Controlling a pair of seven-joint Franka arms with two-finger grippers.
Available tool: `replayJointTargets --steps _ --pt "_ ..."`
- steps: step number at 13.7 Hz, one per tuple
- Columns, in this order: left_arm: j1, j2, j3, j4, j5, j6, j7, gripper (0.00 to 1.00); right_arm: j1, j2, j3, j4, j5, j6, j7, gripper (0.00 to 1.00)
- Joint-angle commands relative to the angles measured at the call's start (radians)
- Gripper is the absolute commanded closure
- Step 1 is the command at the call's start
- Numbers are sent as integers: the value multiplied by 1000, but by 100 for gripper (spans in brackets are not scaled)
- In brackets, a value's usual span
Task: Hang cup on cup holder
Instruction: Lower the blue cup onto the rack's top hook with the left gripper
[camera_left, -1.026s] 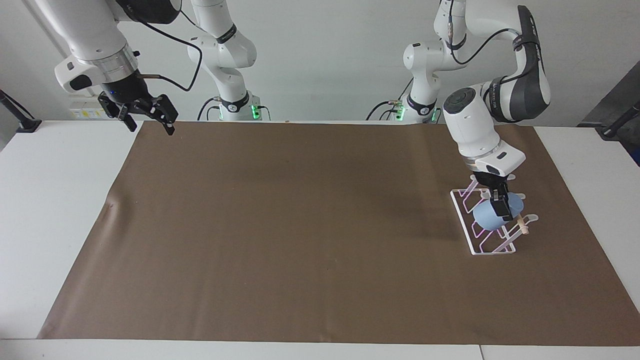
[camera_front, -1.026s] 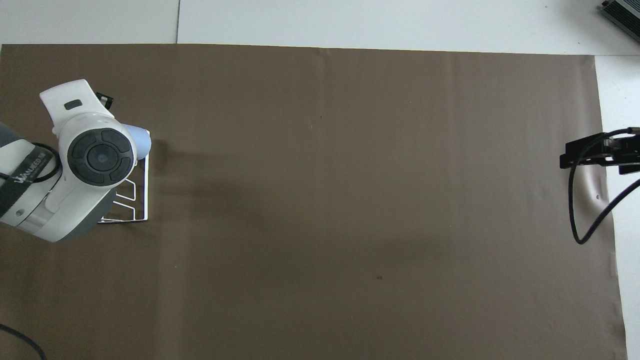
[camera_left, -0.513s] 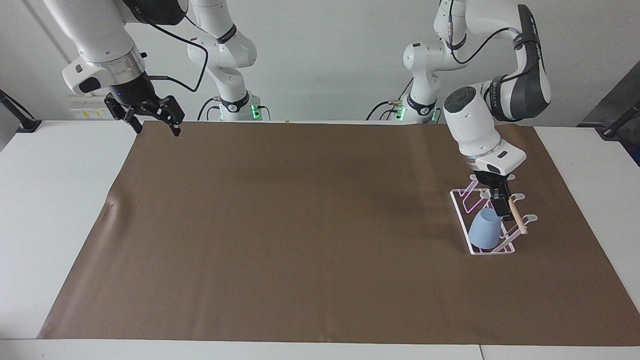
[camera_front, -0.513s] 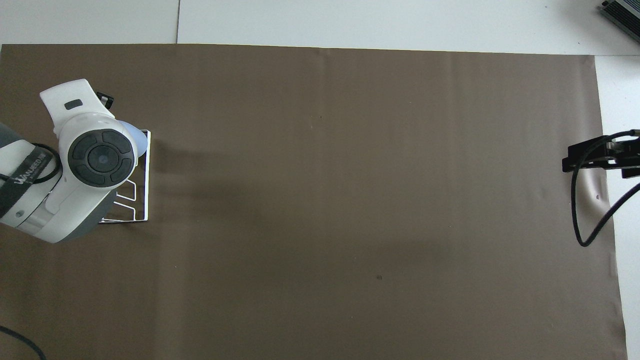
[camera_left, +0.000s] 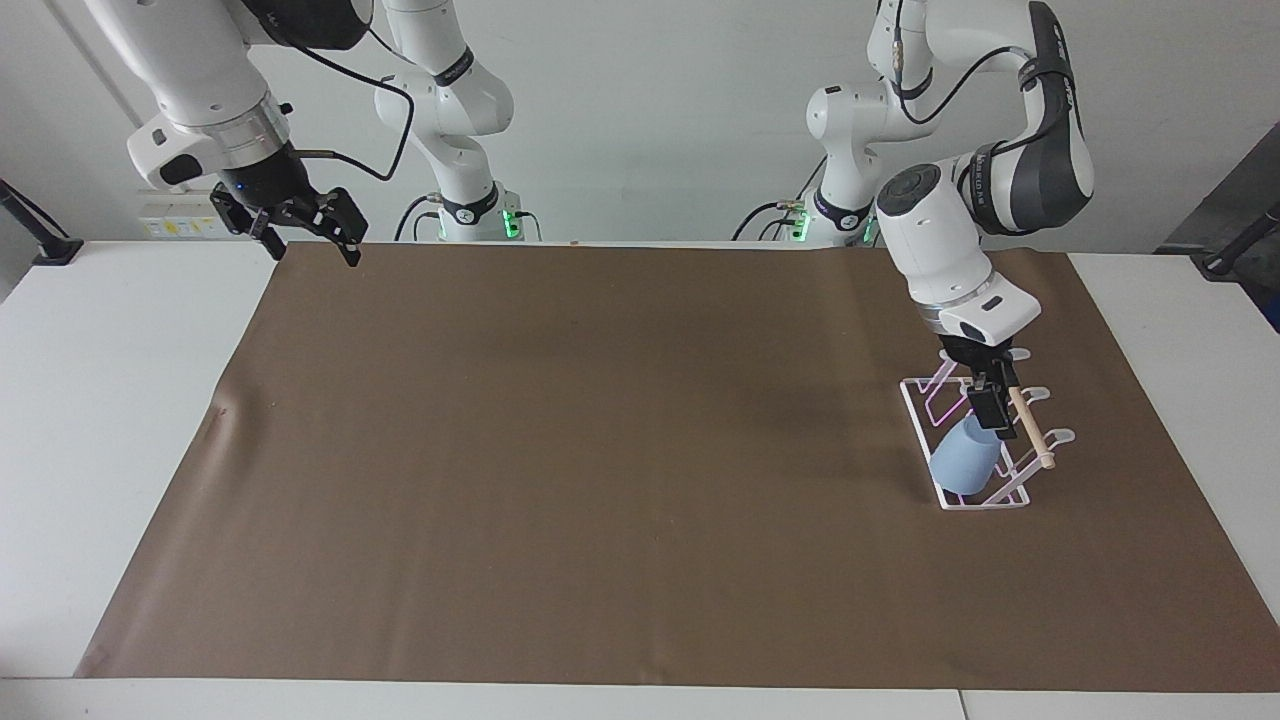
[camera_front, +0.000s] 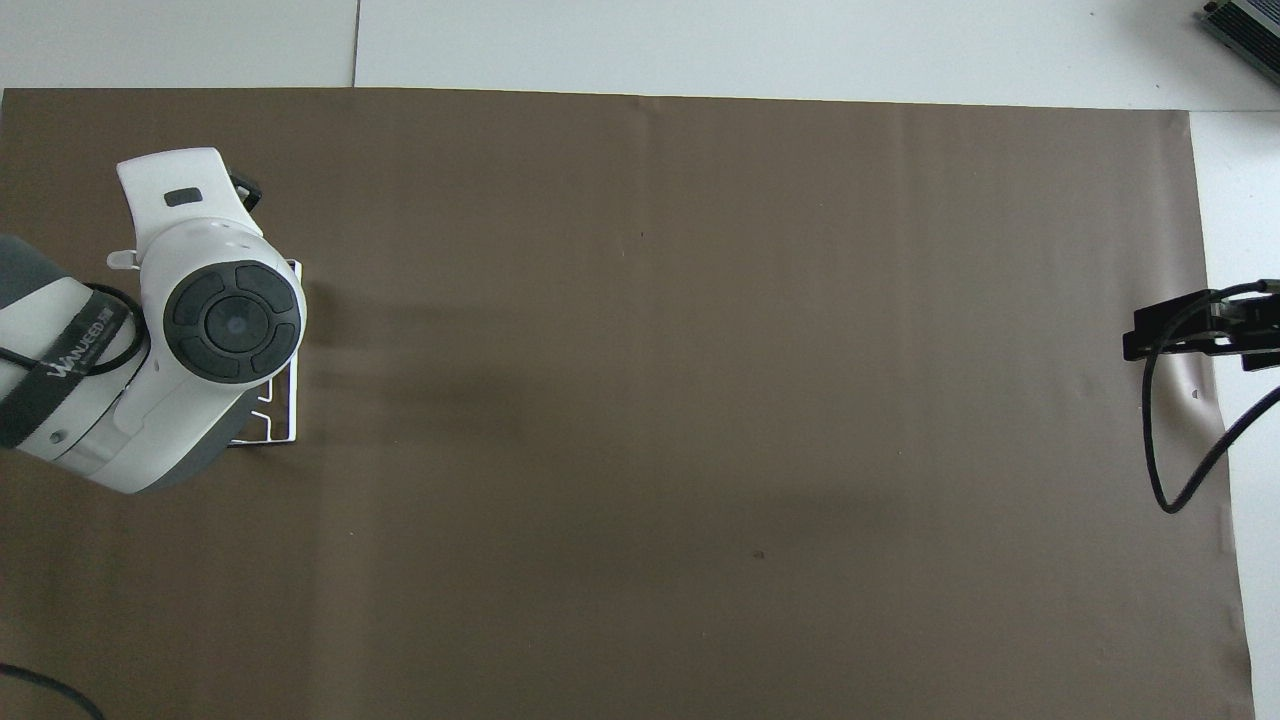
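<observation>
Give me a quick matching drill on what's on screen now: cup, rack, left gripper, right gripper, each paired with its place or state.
Things:
1. cup
2. rack
3. left gripper
4. right gripper

Places or states:
A. waits over the brown mat's corner at the right arm's end
B. stands on the brown mat at the left arm's end
C. rests upside down on the rack
D. open, just above the cup

Pairs: 1-C, 2-B, 3-D, 4-A

Possibly "WANUEED" on left arm's band (camera_front: 75, 345)
</observation>
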Motion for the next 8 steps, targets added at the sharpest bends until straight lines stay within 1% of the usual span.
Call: replayJointTargets --steps 1,5,8 --pt "-19 -24 2 8 -61 -39 87 0 9 -24 -8 -31 -27 17 -24 0" --pt "-26 -44 -3 7 -121 -43 133 0 9 -23 -6 -30 -27 19 -23 0" --pt "-43 -54 -13 16 -201 -55 210 0 9 -23 -8 -28 -27 25 -24 0"
